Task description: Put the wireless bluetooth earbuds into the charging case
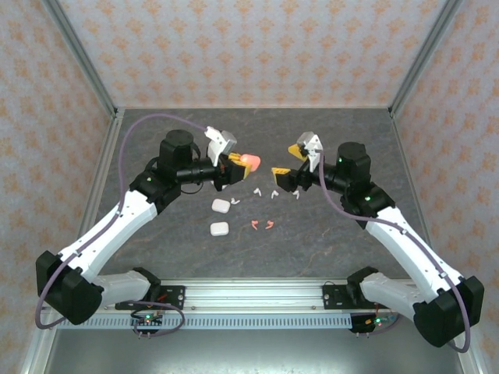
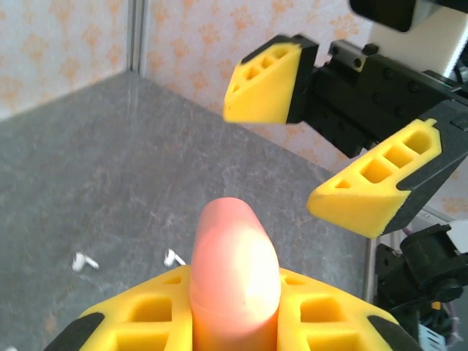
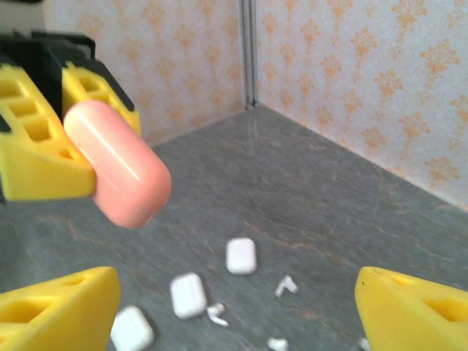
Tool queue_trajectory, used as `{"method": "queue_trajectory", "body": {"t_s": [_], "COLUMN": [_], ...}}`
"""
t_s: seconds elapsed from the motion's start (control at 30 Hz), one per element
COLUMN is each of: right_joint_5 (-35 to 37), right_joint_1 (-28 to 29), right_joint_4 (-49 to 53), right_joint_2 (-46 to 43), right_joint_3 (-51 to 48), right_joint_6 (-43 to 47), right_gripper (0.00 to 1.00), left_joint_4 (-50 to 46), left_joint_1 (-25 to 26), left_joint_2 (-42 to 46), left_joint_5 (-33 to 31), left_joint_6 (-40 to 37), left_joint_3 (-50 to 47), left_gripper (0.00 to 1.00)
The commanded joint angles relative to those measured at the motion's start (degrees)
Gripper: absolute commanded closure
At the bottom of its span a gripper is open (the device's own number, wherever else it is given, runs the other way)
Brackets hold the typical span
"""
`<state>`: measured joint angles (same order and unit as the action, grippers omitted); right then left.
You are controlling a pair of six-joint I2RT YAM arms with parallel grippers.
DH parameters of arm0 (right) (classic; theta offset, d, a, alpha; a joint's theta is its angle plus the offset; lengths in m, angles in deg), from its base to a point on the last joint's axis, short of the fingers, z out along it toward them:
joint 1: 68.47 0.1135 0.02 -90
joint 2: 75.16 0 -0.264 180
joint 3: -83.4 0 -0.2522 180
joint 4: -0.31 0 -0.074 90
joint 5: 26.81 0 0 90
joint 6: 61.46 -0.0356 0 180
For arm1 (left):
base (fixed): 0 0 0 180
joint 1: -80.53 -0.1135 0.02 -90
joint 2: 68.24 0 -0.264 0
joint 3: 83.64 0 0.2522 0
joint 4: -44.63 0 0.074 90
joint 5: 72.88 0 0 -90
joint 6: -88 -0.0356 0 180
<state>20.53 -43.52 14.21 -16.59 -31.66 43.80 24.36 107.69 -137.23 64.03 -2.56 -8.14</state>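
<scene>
**Looks like the case-opening step**

Top view: your left gripper [image 1: 236, 162] clamps the pink case [image 1: 250, 160] mid-air, arm reaching far. The earbuds [image 1: 263, 225] lie loose on the table [image 1: 327, 234] below.

Left wrist: your right gripper [image 2: 307, 146] gapes wide, facing the case.

Right wrist: the case looks closed, so I'd guess you pry it open next.

Coral-pink charging case [image 1: 251, 161], closed, held mid-air in left gripper [image 1: 240, 162]. White earbuds [image 1: 274, 194] & two coral earbuds [image 1: 269, 225] lie loose on table [image 1: 327, 249], nr white cases [image 1: 221, 206].
</scene>
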Motion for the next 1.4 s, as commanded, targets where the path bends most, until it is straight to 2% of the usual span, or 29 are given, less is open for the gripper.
{"method": "queue_trajectory", "body": {"t_s": [0.0,0.13,0.27,0.6,1.37], "right_joint_5": [-3.6,-2.4,-1.1,-1.6,-0.1], "right_joint_1": [-0.2,-0.2,-0.2,0.4,2.8], "right_joint_4": [-11.9,-15.1,-13.9,-14.0,-15.7], "right_joint_2": [-1.4,-1.8,-2.8,-4.2,3.1], "right_joint_3": [-0.9,-1.4,-2.2,-3.9,1.3], "right_joint_6": [-9.8,-13.5,-14.7,-17.5,-16.7], "right_gripper": [0.16,0.16,0.16,0.0,0.01], "left_joint_4": [6.8,9.2,11.0,14.0,14.1], "left_joint_1": [0.4,0.9,1.3,2.2,3.5], "left_joint_2": [1.2,1.4,1.9,3.0,2.8], "left_joint_5": [-2.3,-3.0,-2.9,-2.9,-2.9], "left_joint_6": [-5.7,-7.0,-7.5,-7.4,-7.5], "left_joint_3": [-0.6,-0.9,-1.1,-2.8,-2.9], "left_gripper": [1.0,1.0,1.0,1.0,1.0]}}
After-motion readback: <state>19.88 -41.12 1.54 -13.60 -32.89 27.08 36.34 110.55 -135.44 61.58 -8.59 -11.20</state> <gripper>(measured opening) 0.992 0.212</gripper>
